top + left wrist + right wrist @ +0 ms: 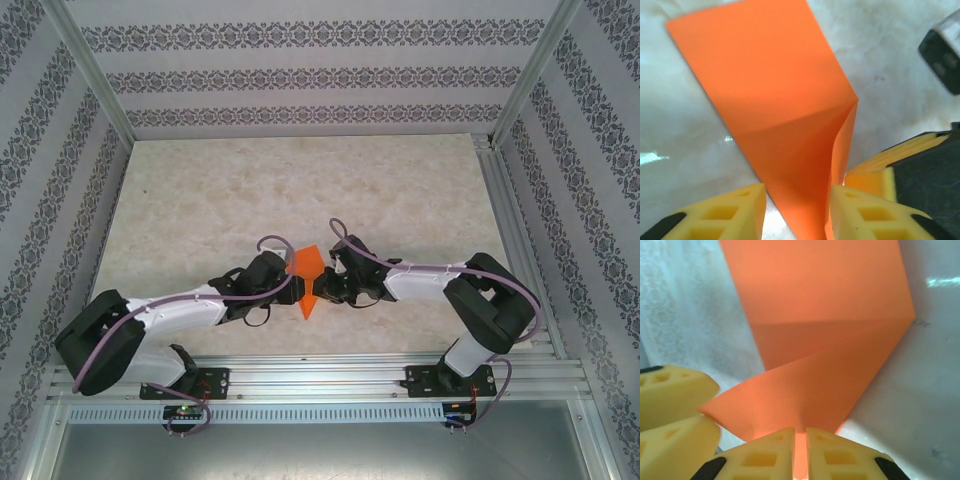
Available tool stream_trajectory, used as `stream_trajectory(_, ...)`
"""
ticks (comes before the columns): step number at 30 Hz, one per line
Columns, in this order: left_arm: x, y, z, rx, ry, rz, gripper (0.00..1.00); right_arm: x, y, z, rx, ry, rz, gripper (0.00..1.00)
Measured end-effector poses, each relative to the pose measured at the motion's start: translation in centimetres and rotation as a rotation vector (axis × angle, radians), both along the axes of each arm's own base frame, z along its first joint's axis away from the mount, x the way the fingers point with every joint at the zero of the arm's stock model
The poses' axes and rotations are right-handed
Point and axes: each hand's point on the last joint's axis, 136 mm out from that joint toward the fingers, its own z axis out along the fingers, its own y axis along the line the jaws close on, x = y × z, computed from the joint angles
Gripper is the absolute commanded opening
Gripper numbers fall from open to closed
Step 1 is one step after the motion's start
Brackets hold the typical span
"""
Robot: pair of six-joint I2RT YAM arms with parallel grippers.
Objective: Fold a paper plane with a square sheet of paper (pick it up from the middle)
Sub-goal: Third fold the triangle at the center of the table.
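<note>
Item: orange paper (305, 262), partly folded with one slanting crease showing, lying on the bench (200, 200), gripped at its folded side flap, between the two arms. Condition: the right jaws are pressed together on the paper's folded side flap, while the left jaws stand apart with the paper's narrow end loose between them. Handling note: the right grip should probably hold firm while the left takes a fresh bite squarely on the fold line, without tugging. Not legible: the paper's bottom tip, cut off in both wrist views.
</note>
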Motion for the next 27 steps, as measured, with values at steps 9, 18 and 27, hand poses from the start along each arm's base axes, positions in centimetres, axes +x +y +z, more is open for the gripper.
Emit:
stream_trajectory(9, 0.6, 2.9, 1.9, 0.011, -0.021, 0.108, 0.4, -1.2, 1.5, 0.1, 0.012, -0.006, 0.049, 0.15)
stream_trajectory(18, 1.1, 3.8, 1.9, -0.043, 0.039, 0.149, 0.29, -1.0, 2.6, -2.4, -0.015, 0.03, 0.062, 0.14)
stream_trajectory(27, 0.4, 1.3, 1.1, -0.147, 0.167, 0.082, 0.1, -1.0, 3.0, -2.4, -0.001, 0.033, 0.054, 0.14)
